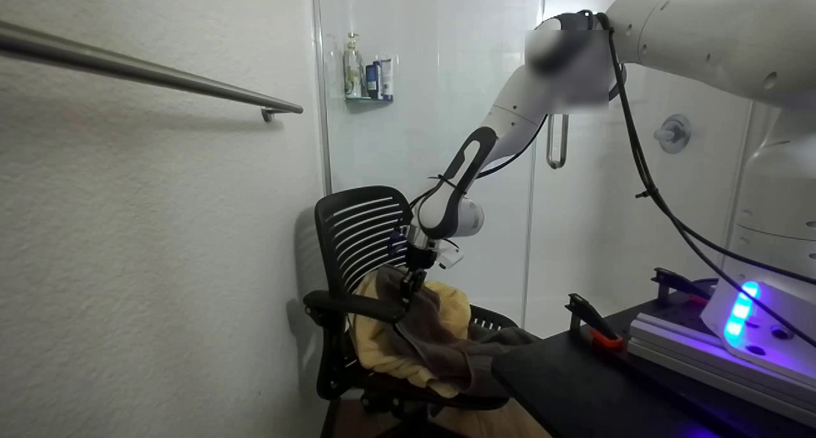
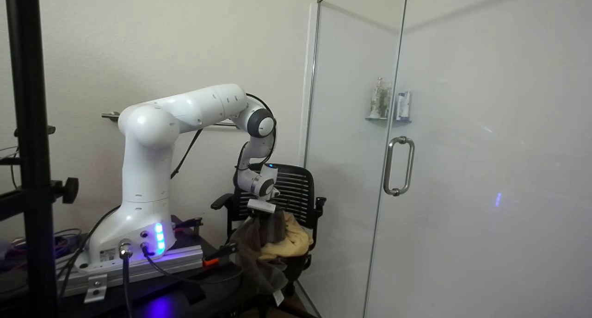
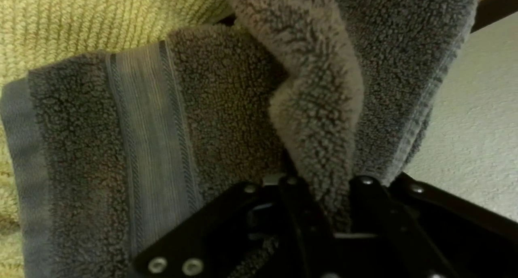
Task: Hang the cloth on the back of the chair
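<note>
The fingers (image 3: 301, 225) were drawn together on a thick fold of the brown-grey cloth (image 3: 319, 108), parted only by its bulk. They hung over the seat (image 1: 475, 401) of the chair (image 1: 326, 234), lower than the top of its backrest (image 2: 309, 188), so the hanging was not yet done: most of the cloth lay heaped on the chair's seat, and some spilled off its edge on the side of the table (image 1: 574, 380). A yellow cloth (image 1: 373, 345) lay on the same seat, partly under the first. The likeliest trouble was too low a lift, which would press the bundle into the front of the chair's backrest instead of carrying it over. The hold seemed to take in just one fold, so the weight of the loose part might drag it free; that part might also snag on the chair's armrest (image 1: 357, 306) or the table, and rubbing could pull the yellow cloth along. A hard push might turn the chair itself. Higher than the chair, a shelf (image 1: 368, 99) in both exterior views bore a pump bottle (image 1: 352, 71) and what looked like tubes (image 1: 387, 81); what was inside them could not be told.
</note>
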